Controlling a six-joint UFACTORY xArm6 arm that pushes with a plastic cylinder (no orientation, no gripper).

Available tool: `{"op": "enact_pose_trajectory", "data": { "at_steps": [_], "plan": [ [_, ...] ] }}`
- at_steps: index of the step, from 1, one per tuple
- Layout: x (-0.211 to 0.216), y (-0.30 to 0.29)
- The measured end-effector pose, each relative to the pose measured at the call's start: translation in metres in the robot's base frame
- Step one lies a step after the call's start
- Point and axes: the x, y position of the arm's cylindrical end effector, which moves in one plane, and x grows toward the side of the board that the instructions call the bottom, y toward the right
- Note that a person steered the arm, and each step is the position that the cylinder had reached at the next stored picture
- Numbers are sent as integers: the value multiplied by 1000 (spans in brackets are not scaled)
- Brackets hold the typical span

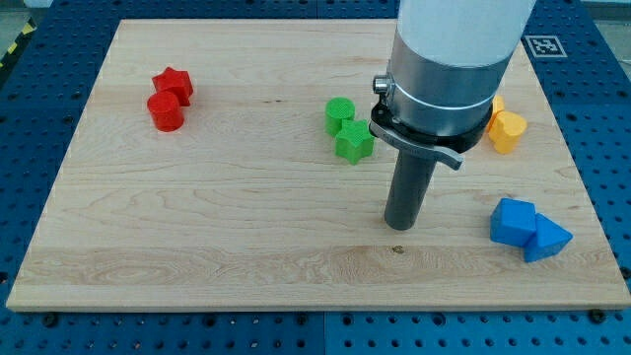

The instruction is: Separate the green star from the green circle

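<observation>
Camera view: the green star [354,143] sits mid-worktop [246,247], touching the green circle [339,113] just above it. My tip [399,226] rests below and right of the star, clear of both. The end effector is a plain rod with nothing to spread or pinch. The star looks light, rigid and easy to slide; I'd push at its upper flank. It has no long axis.

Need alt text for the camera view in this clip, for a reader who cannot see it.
My tip rests on a wooden board, below and right of the green star, which touches the green circle. Red blocks sit upper left, yellow blocks partly behind the arm, blue blocks lower right.
</observation>
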Motion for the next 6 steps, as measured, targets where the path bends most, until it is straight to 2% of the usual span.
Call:
{"op": "enact_pose_trajectory", "data": {
  "at_steps": [2, 3, 4, 5, 6],
  "plan": [
    [-2, -15],
    [-20, -56],
    [-32, -73],
    [-32, -59],
    [-34, -13]
  ]
}}
